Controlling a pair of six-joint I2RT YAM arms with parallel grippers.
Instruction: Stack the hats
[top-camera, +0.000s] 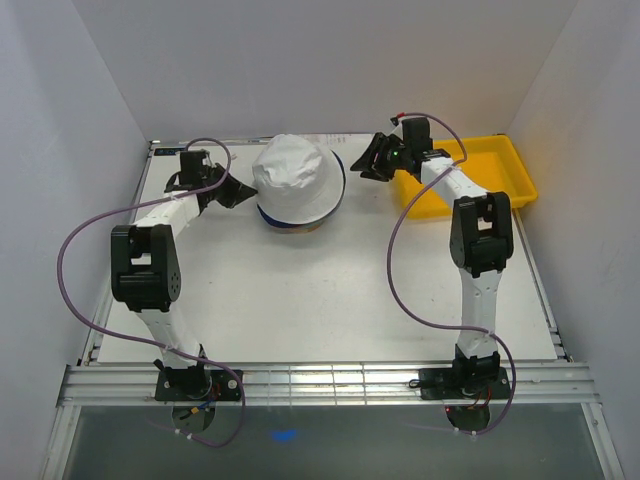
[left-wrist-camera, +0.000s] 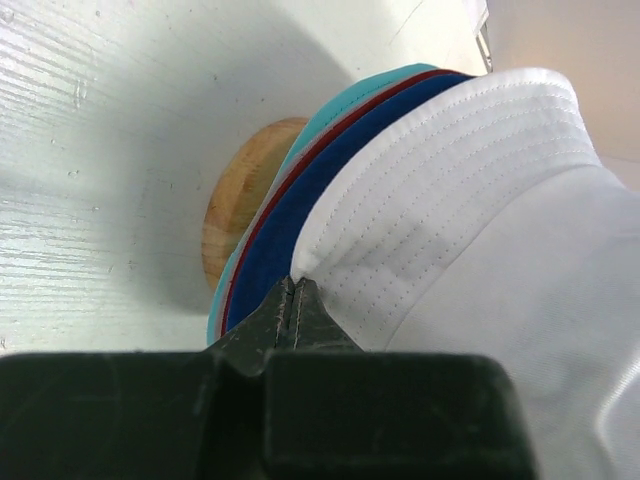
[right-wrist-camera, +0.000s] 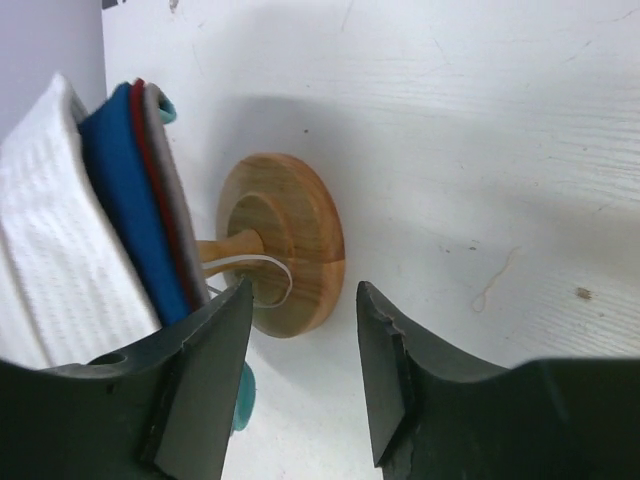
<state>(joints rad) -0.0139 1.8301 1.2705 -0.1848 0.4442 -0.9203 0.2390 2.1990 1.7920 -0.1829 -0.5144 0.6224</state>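
Note:
The hats sit stacked on a wooden stand at the back middle of the table, with the white hat (top-camera: 298, 178) on top. In the left wrist view the white brim (left-wrist-camera: 440, 190) lies over the navy blue (left-wrist-camera: 300, 205), dark red and teal (left-wrist-camera: 330, 105) brims. My left gripper (top-camera: 238, 193) is at the stack's left side, its jaws (left-wrist-camera: 297, 283) shut on the edge of the white brim. My right gripper (top-camera: 372, 160) is open and empty just right of the stack. Its view (right-wrist-camera: 300, 300) shows the white (right-wrist-camera: 50, 230), blue (right-wrist-camera: 130, 200), red and grey brim edges.
The wooden stand's round base (right-wrist-camera: 290, 245) rests on the table under the hats, also in the left wrist view (left-wrist-camera: 240, 195). A yellow tray (top-camera: 505, 170) lies at the back right, behind my right arm. White walls close in the back and sides.

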